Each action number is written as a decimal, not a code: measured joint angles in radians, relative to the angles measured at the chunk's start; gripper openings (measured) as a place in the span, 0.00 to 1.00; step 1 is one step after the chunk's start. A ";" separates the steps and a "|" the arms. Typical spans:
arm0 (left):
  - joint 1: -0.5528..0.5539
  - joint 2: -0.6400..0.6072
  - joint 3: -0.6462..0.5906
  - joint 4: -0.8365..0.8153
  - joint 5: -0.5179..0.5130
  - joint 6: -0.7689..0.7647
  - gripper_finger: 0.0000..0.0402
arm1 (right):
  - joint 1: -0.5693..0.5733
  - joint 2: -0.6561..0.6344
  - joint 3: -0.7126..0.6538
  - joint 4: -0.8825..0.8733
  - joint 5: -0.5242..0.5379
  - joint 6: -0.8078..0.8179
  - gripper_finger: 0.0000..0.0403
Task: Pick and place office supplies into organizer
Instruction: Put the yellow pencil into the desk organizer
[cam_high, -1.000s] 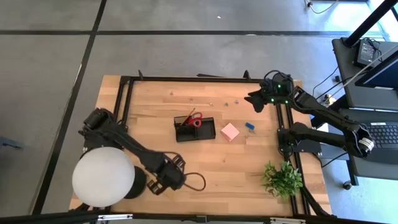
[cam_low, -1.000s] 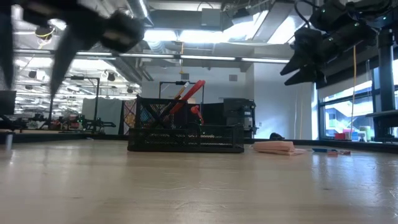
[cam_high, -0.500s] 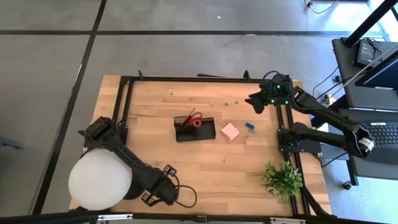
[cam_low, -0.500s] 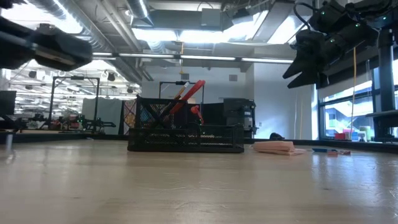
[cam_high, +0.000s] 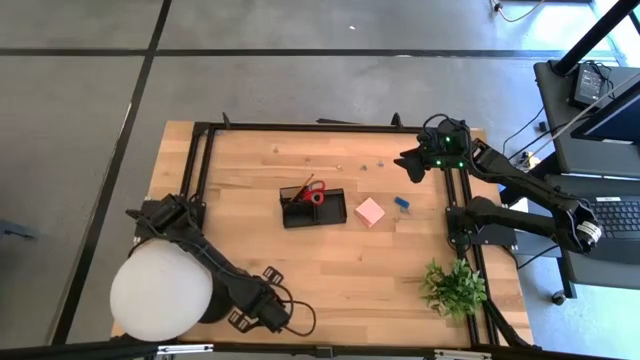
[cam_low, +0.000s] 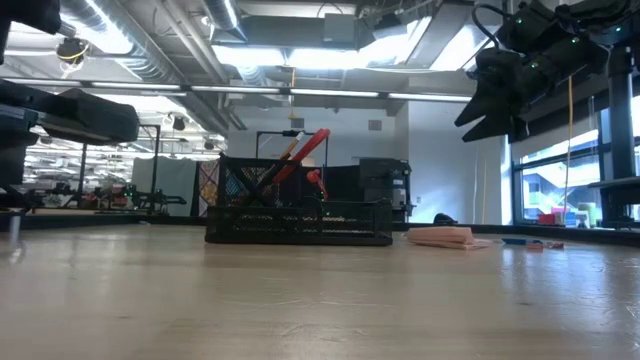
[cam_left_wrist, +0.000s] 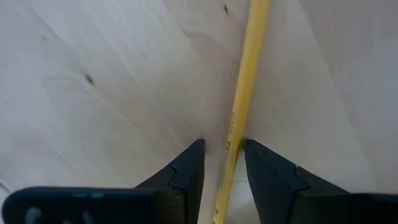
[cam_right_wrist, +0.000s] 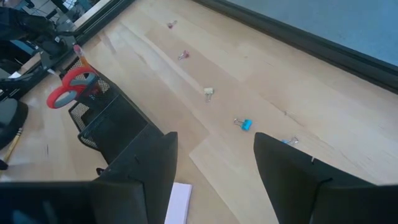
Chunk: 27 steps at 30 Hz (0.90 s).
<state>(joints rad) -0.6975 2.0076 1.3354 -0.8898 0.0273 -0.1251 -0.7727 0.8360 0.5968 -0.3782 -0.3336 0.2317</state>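
Pencil (cam_left_wrist: 239, 124) runs between left tool (cam_left_wrist: 222, 163) fingers, ends cut off.

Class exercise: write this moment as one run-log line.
left gripper: open, astride yellow pencil | right gripper: open, raised, empty | scissors: in organizer | sticky notes: beside organizer

Two matte black jointed arms, green indicator lights on the right arm's wrist, wedge-shaped dark fingers (cam_right_wrist: 149, 174), possibly rubber-padded.

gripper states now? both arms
Left gripper: fingers either side of a yellow pencil, grip cannot be told.
Right gripper: open, empty.
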 joint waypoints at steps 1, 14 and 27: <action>0.000 0.000 0.000 0.000 -0.001 0.016 0.27 | 0.000 0.000 0.000 0.000 0.000 0.000 0.54; 0.033 0.003 -0.003 0.000 -0.039 0.149 0.11 | 0.000 0.000 0.000 0.000 0.000 0.000 0.54; 0.082 -0.001 -0.004 0.003 -0.056 0.332 0.02 | 0.000 0.000 0.000 0.000 0.000 -0.001 0.54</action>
<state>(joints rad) -0.6160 2.0067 1.3315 -0.8863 -0.0284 0.2066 -0.7731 0.8360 0.5968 -0.3782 -0.3336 0.2311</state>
